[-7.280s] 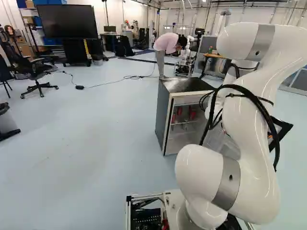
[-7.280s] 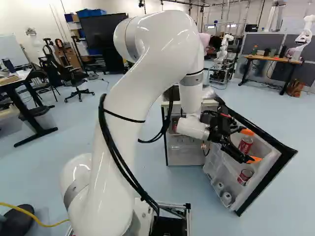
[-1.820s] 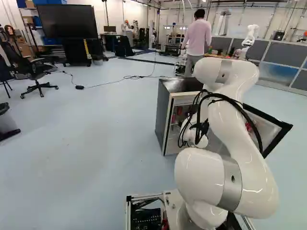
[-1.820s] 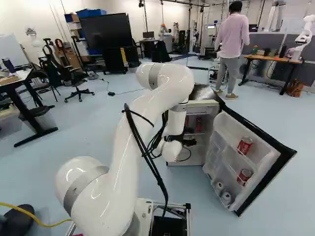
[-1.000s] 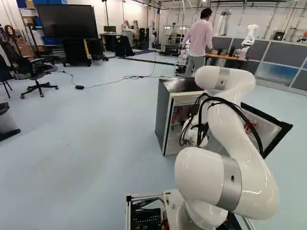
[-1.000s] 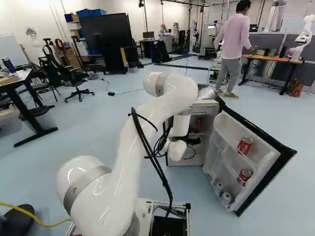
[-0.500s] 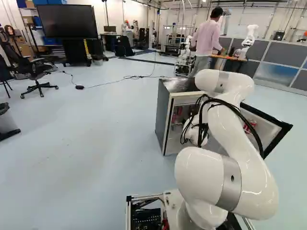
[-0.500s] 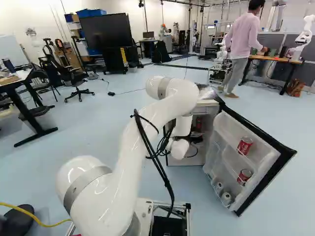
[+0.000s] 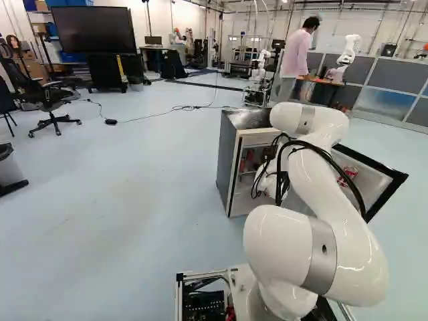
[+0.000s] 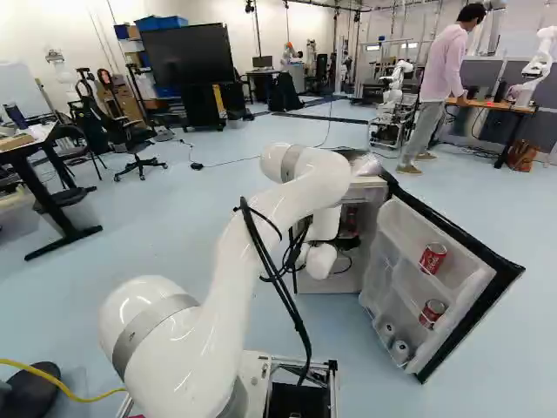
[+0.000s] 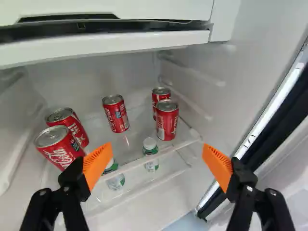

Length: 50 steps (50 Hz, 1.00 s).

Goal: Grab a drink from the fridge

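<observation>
Holds the claw [image 10: 346,243] at the mouth of the fridge [image 9: 229,160]; in the wrist view, has the claw's [image 11: 155,156] 2 fingers spread wide, with a broad gap between orange pads [image 11: 97,163]; clamps onto nothing; can't tell whether the nearest can is touched by the pad beside it.

Compared with 0.5 s ago, has brought the upper elbow [image 10: 305,172] slightly lower; compared with 7.3 s ago, has swung away from the cans in the open door [image 10: 402,233] to the fridge opening; has left base and door as before.

Inside, from left to right, shows 2 red cans, the front can [image 11: 60,148] near 1 pad and the back can [image 11: 72,126] just behind; next, a lone red can [image 11: 115,115], upright on the clear shelf [image 11: 132,142]; then 2 more, the near can [image 11: 167,121] and the far can [image 11: 160,97], both upright on the same shelf, ahead of the gap; below shelf level, shows 2 white-capped bottles with green on them, 1 bottle [image 11: 116,181] nearer the left pair and another [image 11: 151,165] beneath the shelf's edge. In the door, holds 2 further red cans [image 10: 432,258].
</observation>
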Motion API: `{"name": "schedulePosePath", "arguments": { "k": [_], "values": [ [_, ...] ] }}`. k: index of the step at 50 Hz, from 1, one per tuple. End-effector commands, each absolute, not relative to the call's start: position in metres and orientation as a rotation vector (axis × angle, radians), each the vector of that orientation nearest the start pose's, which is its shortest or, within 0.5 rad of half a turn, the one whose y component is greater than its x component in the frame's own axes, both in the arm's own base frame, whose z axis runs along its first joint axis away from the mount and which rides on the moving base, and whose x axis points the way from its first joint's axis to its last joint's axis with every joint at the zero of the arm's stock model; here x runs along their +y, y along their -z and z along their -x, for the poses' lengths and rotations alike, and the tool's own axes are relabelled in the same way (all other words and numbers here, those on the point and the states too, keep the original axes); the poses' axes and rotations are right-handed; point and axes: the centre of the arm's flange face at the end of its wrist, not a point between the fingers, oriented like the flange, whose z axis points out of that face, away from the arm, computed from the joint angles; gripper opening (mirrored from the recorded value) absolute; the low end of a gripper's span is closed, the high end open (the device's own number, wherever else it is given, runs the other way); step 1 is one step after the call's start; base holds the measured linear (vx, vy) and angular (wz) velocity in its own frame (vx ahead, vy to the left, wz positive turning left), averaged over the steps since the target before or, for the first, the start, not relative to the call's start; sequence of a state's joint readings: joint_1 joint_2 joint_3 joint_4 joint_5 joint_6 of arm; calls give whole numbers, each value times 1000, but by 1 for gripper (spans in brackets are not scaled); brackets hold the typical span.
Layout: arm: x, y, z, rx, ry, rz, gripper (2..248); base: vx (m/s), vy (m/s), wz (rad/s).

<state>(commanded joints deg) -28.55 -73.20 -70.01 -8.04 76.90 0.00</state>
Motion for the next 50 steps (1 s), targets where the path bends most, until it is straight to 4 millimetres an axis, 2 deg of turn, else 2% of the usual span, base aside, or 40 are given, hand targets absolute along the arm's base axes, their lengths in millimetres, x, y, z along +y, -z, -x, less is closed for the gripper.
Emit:
{"name": "schedulePosePath", "arguments": {
  "k": [50],
  "values": [
    [-274,-4,-559,437,2079,2593,247,0,0,0]
  ]
}}
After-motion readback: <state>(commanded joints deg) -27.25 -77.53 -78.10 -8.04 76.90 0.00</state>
